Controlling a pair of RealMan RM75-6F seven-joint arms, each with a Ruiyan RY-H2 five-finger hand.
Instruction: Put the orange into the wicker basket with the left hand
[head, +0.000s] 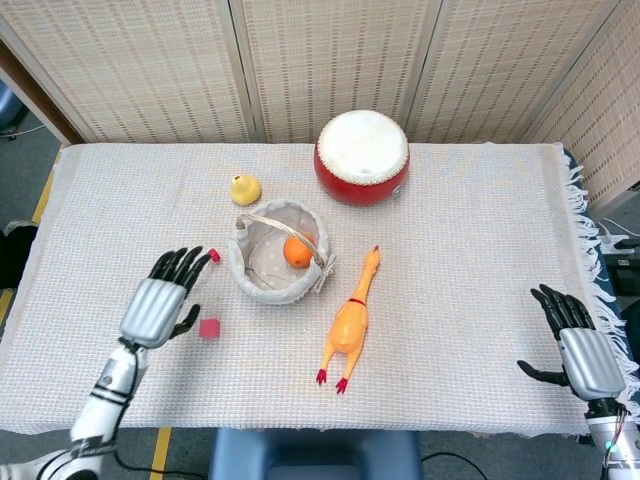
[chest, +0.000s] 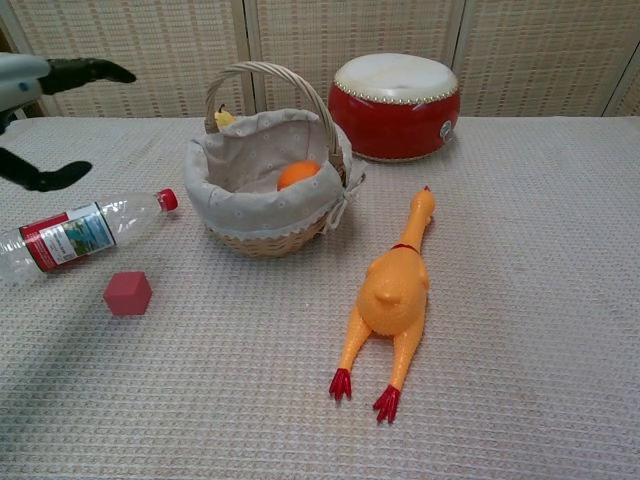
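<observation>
The orange (head: 296, 251) (chest: 298, 175) lies inside the wicker basket (head: 253, 284) (chest: 262, 238), against its right wall on the cloth lining. My left hand (head: 160, 303) (chest: 45, 120) is well left of the basket, above the table, fingers spread and empty. My right hand (head: 580, 352) hangs open at the table's far right front edge, holding nothing; the chest view does not show it.
A plastic bottle (chest: 70, 234) lies left of the basket, mostly hidden under my left hand in the head view. A red cube (head: 209, 328) (chest: 127, 293) sits in front of it. A rubber chicken (head: 347, 322) lies right of the basket, a red drum (head: 362, 156) behind, a small yellow pear (head: 244, 188) behind-left.
</observation>
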